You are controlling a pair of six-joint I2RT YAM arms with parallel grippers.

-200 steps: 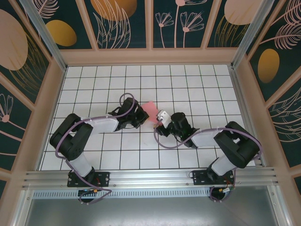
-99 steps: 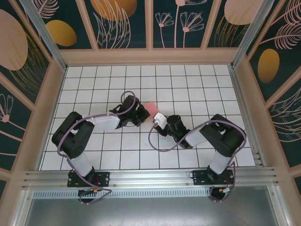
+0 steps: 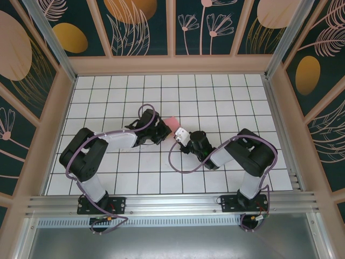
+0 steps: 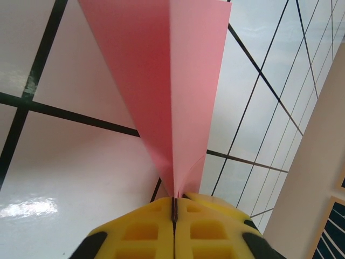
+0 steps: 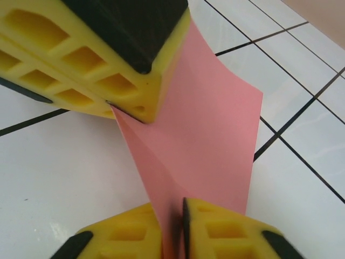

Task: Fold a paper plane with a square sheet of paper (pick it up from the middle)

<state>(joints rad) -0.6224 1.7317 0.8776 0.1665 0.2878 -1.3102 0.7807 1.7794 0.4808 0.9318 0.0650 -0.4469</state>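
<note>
The salmon-pink sheet of paper (image 3: 172, 122) is folded along a middle crease into a narrow wedge like a paper plane, and hangs just above the tiles between both grippers. My left gripper (image 3: 163, 131) is shut on its pointed end, and the left wrist view shows the tip pinched at the yellow fingers' seam (image 4: 173, 198) with the paper (image 4: 172, 81) fanning away. My right gripper (image 3: 177, 136) is closing on the opposite edge, its jaws (image 5: 175, 216) not yet shut on the paper (image 5: 210, 135). The left gripper (image 5: 116, 105) shows at the upper left of the right wrist view.
The white grid-tiled table (image 3: 215, 102) stretches around the grippers. Wooden walls (image 3: 172, 65) with patterned panels enclose it on three sides. Both arms bend in toward the middle, and a metal rail (image 3: 172, 204) runs along the near edge.
The right arm has reached left toward the paper, and its jaws are closing on the paper's edge. The left gripper has kept its hold and barely moved.
</note>
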